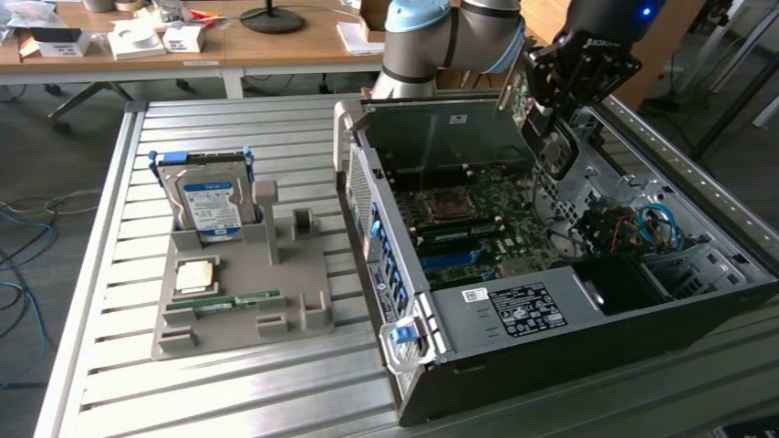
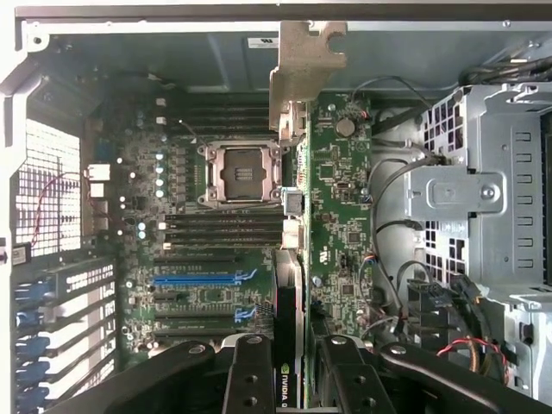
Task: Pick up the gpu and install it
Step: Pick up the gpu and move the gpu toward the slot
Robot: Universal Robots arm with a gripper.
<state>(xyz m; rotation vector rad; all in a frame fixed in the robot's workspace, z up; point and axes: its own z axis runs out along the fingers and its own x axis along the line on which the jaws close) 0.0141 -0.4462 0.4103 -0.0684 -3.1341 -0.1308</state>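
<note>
The gripper (image 2: pixel 291 366) is gripping the gpu (image 2: pixel 289 293) edge-on between its closed fingers, holding it above the case (image 1: pixel 512 310), with the board's blue slot (image 2: pixel 194 279) lying beneath and beside it; pickup looks done, seating remains.

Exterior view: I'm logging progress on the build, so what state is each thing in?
graphics card: held by the gripper above the open case, not slotted.
gripper: shut on the graphics card.
computer case: side open.
hard drive: upright in the grey stand.
memory stick: on its long edge in the stand.
</note>
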